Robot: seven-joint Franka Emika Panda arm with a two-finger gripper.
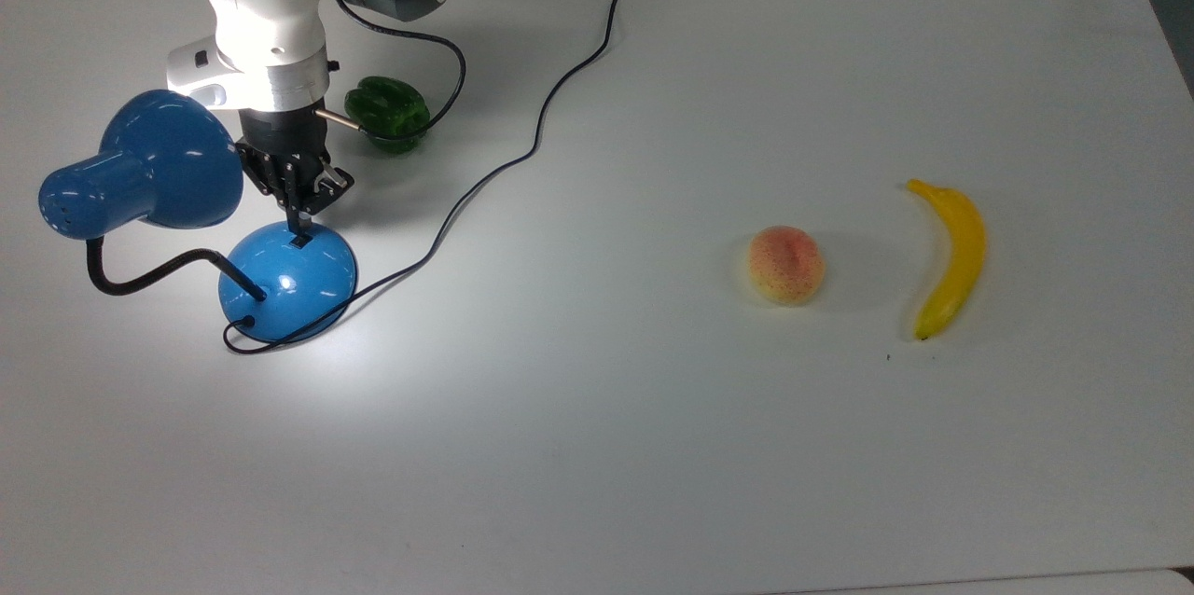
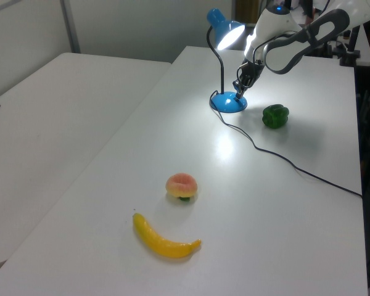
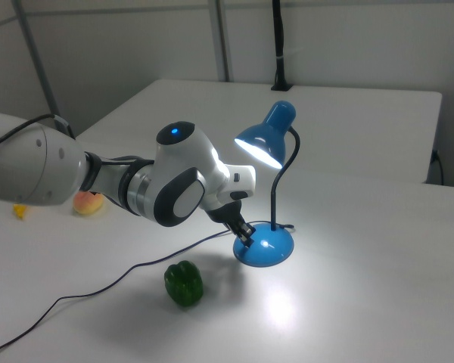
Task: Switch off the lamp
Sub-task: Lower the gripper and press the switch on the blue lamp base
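1. White table (image 1: 653, 446) carries everything, and the lamp serves as the landmark.
2. Lamp (image 1: 287, 283) stands near the top view's left edge, lit, its shade (image 3: 261, 147) glowing above the base.
3. Gripper (image 1: 298, 224) has its fingers pinched together, tips touching the black switch (image 1: 300, 242) on the base.
4. Green pepper (image 1: 388, 115) lies near the lamp; peach (image 1: 786, 265) and banana (image 1: 950, 256) lie well apart from it.

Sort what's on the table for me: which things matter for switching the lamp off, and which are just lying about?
Part of the job:
- the lamp, lit
- its switch on the blue base
- the gripper, tips at the switch

Just lying about:
- green pepper
- peach
- banana
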